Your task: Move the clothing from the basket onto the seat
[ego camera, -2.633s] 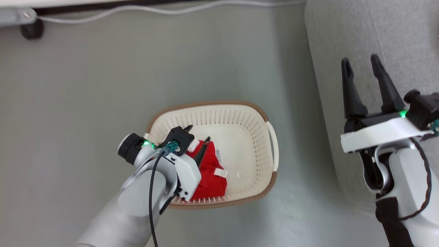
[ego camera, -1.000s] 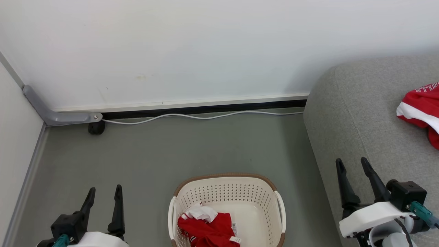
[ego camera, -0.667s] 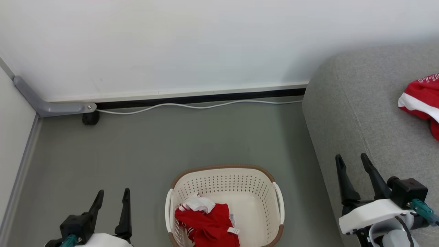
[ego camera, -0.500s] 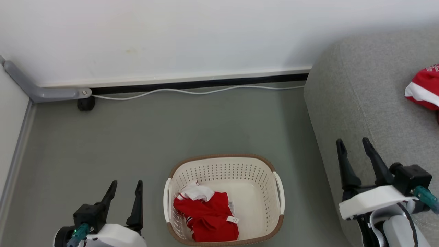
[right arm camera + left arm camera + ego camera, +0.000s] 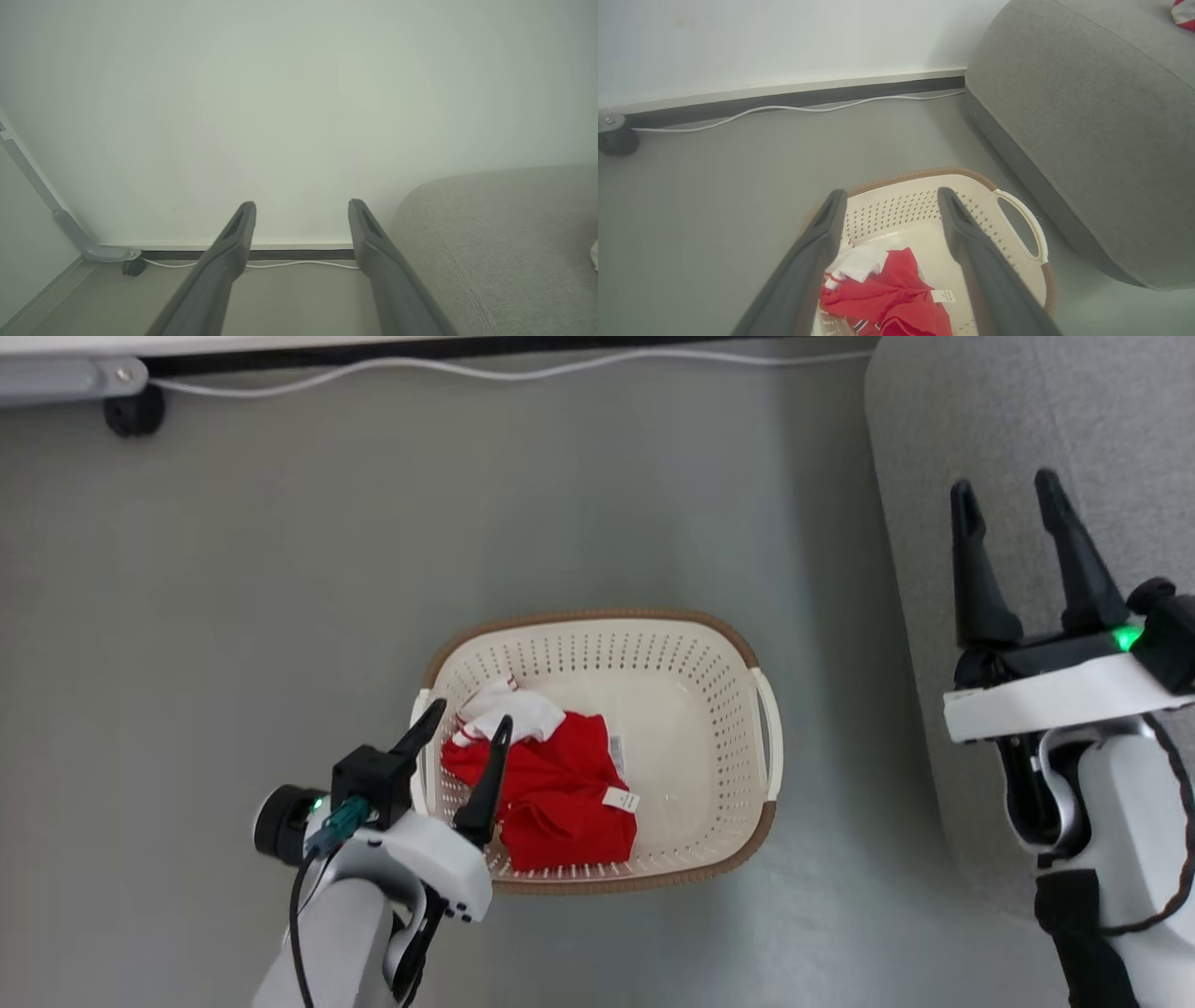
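Halfway there, by the look of it.

A crumpled red fabric garment with white trim lies in the cream perforated plastic basket with the brown rim, on the floor beside the big grey upholstered sofa. The left gripper hovers just over it, fingers spread, holding nothing. The right gripper waits spread and empty above the sofa's edge. A red-and-white fabric corner on the sofa suggests one piece is delivered.
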